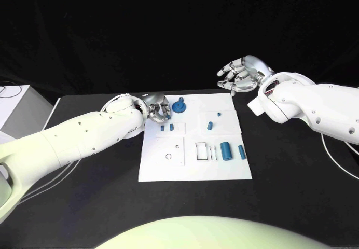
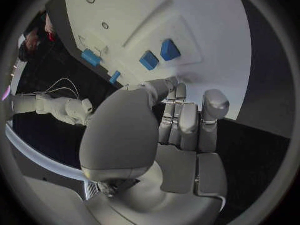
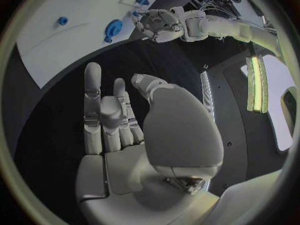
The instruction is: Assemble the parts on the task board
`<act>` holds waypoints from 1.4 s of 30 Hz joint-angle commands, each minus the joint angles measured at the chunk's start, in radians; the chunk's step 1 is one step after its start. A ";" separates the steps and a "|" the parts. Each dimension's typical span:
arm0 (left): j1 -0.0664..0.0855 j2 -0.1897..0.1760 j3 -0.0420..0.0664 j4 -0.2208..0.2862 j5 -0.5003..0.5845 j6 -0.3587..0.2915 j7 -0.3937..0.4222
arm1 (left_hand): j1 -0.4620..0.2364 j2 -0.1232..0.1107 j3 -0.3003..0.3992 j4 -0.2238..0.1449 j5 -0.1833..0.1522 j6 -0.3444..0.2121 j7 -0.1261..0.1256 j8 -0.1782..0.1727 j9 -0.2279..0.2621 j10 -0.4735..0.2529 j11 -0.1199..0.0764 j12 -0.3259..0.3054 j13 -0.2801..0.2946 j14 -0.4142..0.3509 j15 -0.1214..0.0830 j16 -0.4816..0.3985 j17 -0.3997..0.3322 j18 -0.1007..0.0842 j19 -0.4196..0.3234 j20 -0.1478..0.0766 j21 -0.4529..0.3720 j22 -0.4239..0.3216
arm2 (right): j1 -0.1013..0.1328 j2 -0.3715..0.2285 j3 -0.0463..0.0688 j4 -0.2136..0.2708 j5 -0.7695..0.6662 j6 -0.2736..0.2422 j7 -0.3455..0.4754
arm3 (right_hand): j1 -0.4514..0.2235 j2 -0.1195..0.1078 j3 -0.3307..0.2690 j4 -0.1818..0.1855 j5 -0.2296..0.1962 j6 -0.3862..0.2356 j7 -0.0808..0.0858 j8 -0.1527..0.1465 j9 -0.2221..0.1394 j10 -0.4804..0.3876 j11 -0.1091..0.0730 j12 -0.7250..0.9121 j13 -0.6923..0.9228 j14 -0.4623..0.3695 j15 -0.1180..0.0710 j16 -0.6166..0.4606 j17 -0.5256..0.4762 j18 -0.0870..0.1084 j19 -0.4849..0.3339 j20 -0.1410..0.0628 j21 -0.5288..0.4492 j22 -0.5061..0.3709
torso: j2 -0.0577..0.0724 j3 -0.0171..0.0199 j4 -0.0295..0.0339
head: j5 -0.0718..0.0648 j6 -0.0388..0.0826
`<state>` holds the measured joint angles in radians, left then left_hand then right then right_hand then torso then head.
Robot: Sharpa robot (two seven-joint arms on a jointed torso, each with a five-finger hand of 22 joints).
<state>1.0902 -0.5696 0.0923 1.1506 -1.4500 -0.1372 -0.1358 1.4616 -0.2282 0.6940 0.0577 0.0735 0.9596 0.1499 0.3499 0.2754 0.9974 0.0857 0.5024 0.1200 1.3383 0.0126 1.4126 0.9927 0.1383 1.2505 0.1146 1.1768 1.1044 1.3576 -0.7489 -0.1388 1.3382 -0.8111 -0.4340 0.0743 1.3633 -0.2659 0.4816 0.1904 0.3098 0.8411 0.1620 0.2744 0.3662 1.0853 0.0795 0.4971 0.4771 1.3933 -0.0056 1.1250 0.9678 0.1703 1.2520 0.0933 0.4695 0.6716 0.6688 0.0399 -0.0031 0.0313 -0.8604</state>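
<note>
Fingers of left hand (image 1: 155, 110): they are curled in above the far left part of the task board (image 1: 161, 171); the wrist view seems to show nothing between them, but the head view is too poor to be sure.
Left hand position: just beside the round blue part (image 1: 179, 107), and over two small blue parts (image 1: 167, 126).
Task board: white plate lying flat in the middle of the black table (image 1: 299, 181).
Parts in the middle: one small blue part (image 1: 210, 124) and a tiny one (image 1: 219, 114) further back.
Parts near the right edge: a dark blue cylinder (image 1: 226, 152) beside a slim blue part (image 1: 242, 151).
Right hand (image 1: 240, 73): raised beyond the far right corner of the board, fingers apart, it holds nothing.
</note>
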 commanded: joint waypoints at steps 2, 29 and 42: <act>0.001 0.003 0.000 0.002 0.000 0.018 -0.001 | -0.009 0.002 0.001 -0.004 -0.004 0.006 -0.002 -0.003 0.002 0.009 0.000 -0.003 -0.001 -0.002 0.001 0.002 -0.002 -0.014 -0.004 0.002 -0.004 -0.001 | 0.000 0.001 0.000 0.001 -0.008 0.008 0.005 | -0.008 -0.001 -0.003 -0.006 0.005 0.005 0.003 -0.002 -0.002 0.000 -0.003 -0.002 -0.001 0.006 0.000 -0.006 -0.001 0.011 0.004 0.000 -0.004 -0.001 | 0.000 0.0002 0.0001 | 0.000 -0.001; 0.001 0.010 -0.014 -0.011 -0.003 0.047 -0.015 | -0.012 0.002 0.000 -0.005 -0.004 0.007 -0.001 -0.005 0.004 0.009 0.001 -0.008 -0.001 -0.008 0.002 -0.001 -0.011 -0.013 -0.007 0.002 -0.007 -0.005 | 0.000 0.001 0.000 0.002 -0.009 0.007 0.006 | -0.008 -0.001 -0.003 -0.006 0.005 0.005 0.003 -0.002 -0.002 0.000 -0.003 -0.002 -0.001 0.006 0.000 -0.006 -0.001 0.011 0.004 0.000 -0.004 -0.001 | 0.000 -0.0005 0.0005 | -0.005 -0.003; 0.001 0.007 -0.015 -0.004 -0.002 0.036 -0.008 | -0.012 0.000 0.000 -0.008 -0.005 0.005 -0.001 -0.009 0.005 0.007 0.002 -0.013 0.000 -0.012 0.003 -0.003 -0.018 -0.011 -0.013 0.002 -0.014 -0.012 | 0.000 0.001 0.000 0.002 -0.009 0.007 0.006 | -0.008 -0.001 -0.003 -0.006 0.005 0.005 0.003 -0.002 -0.002 0.000 -0.003 -0.002 -0.001 0.006 0.000 -0.006 -0.001 0.011 0.004 0.000 -0.004 -0.001 | 0.000 -0.0010 0.0015 | -0.005 -0.004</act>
<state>1.0928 -0.5624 0.0785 1.1423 -1.4503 -0.1198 -0.1479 1.4576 -0.2241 0.6940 0.0578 0.0736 0.9600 0.1504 0.3447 0.2790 0.9973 0.0858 0.4936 0.1200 1.3346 0.0163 1.4126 0.9750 0.1384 1.2469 0.1182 1.1666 1.0936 1.3576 -0.7484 -0.1388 1.3388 -0.8114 -0.4340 0.0742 1.3633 -0.2659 0.4816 0.1904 0.3097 0.8410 0.1620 0.2744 0.3662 1.0864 0.0807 0.4971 0.4772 1.3933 -0.0056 1.1250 0.9679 0.1704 1.2519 0.0933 0.4695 0.6716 0.6687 0.0392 -0.0022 0.0262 -0.8647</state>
